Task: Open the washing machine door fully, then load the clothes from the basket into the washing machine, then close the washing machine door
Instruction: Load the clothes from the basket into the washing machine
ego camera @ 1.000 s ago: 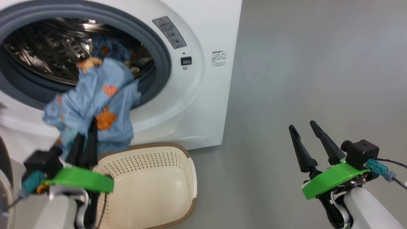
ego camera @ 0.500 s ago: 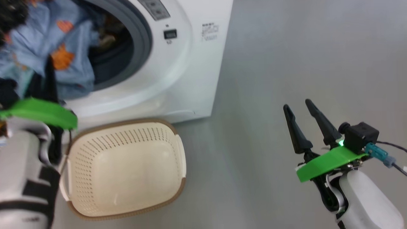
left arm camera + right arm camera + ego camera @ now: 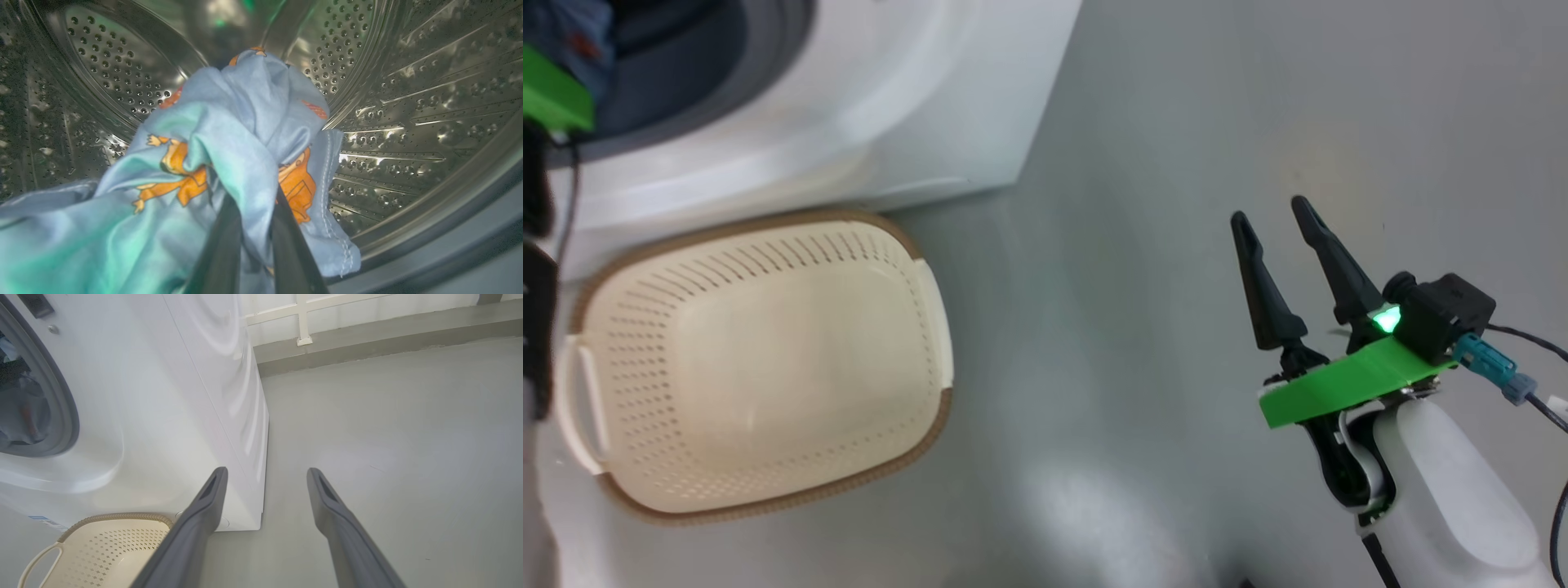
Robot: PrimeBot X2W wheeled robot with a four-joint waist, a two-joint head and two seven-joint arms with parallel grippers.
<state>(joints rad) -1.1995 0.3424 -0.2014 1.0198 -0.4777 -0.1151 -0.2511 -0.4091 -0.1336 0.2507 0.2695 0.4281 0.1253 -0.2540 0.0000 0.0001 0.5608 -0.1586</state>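
Loading stage, seen from three cameras. In the left wrist view the left gripper (image 3: 254, 212) reaches into the perforated steel drum (image 3: 408, 102), its two dark fingers (image 3: 222, 245) clenched close together on a fold of the clothes (image 3: 229, 134) — light blue fabric printed with orange-brown cartoon figures. The fabric bunches above the fingers and drapes toward the view's lower left, with a stitched hem hanging at lower right; whether the cloth touches the drum wall cannot be told. In the head view the washing machine (image 3: 915, 106) occupies the upper left, its grey gasket (image 3: 768, 57) curving around the dark opening, where a patch of blue cloth lies behind the left wrist's green mount (image 3: 551, 98). The basket (image 3: 768, 376) stands on the grey floor (image 3: 1135, 327) just in front of the machine's base, its brown rim near the white front panel and its perforated cream interior fully on show. The right gripper (image 3: 1269, 208) hovers over the floor at the lower right, well apart from both basket and machine — its fingers spread wide and grasping nothing, as the right wrist view confirms.
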